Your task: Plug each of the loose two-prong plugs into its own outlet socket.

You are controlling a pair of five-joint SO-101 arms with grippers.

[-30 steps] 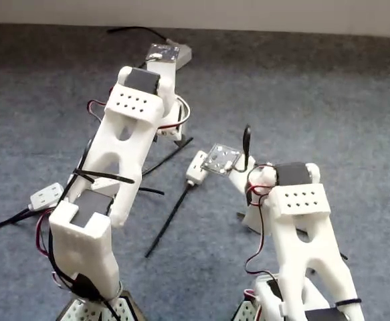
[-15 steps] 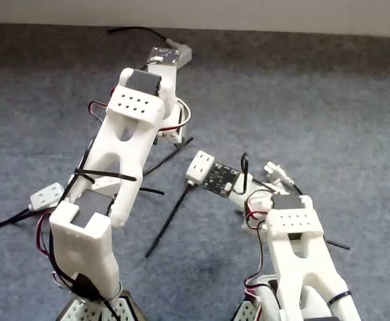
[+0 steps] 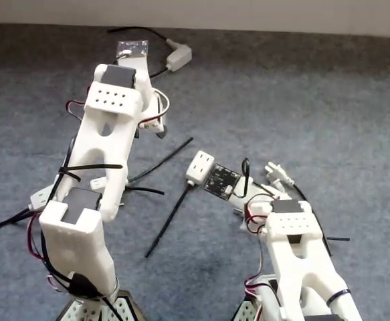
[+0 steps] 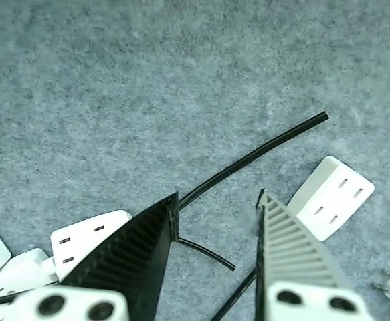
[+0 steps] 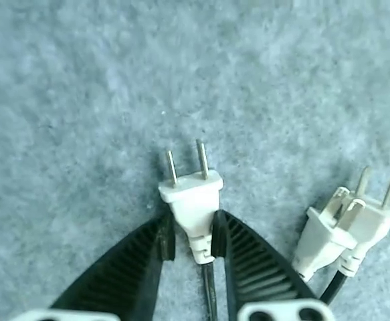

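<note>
Three two-prong plugs show in the right wrist view. One lies between the part-open fingers of the right gripper (image 5: 192, 235), with its two prongs pointing away from the arm. The two spare plugs (image 5: 345, 231) lie side by side just right of it. In the high view they (image 3: 277, 174) rest on the carpet (image 3: 328, 100) beside the right arm, and the plug between the fingers is hidden under that arm's wrist.

Two sockets are plain to see. The middle socket (image 3: 199, 167) lies just left of the right arm's wrist. The second socket (image 4: 87, 237) is partly covered by a finger of the left gripper (image 4: 217, 197). That gripper hangs spread wide with nothing in it, over a black cable (image 4: 255, 157), between the two sockets.

Two more white blocks are hard to make out. One (image 3: 39, 196) is half hidden behind the left arm, and a far one (image 3: 178, 56) lies on its own cable.
</note>
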